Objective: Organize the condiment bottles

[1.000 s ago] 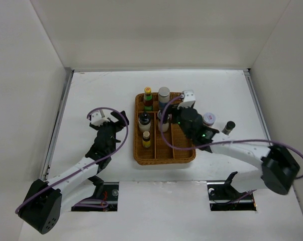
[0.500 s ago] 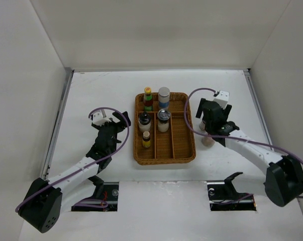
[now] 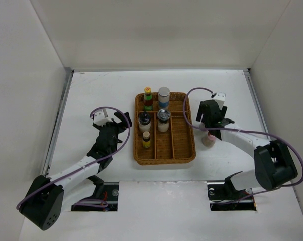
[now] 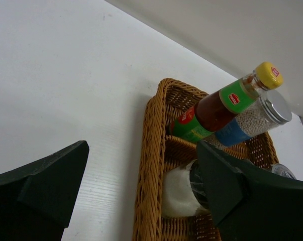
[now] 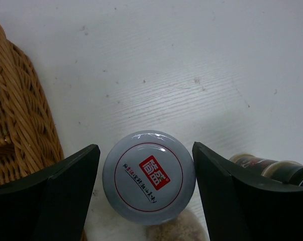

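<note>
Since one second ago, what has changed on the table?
The right tool moved off the wicker tray, swung right and now straddles the grey-lidded jar on the table, not yet gripping it. The left tool and the bottles in the tray stayed put.

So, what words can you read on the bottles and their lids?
Grey jar lid: two white Chinese characters in a red box with a tiny line of print beneath. I cannot read either for sure.
Yellow cap: a small red logo, too small to read.
Green label on the sauce bottle: a red logo, too blurred to read.
Top view: every label is too small to read.
</note>
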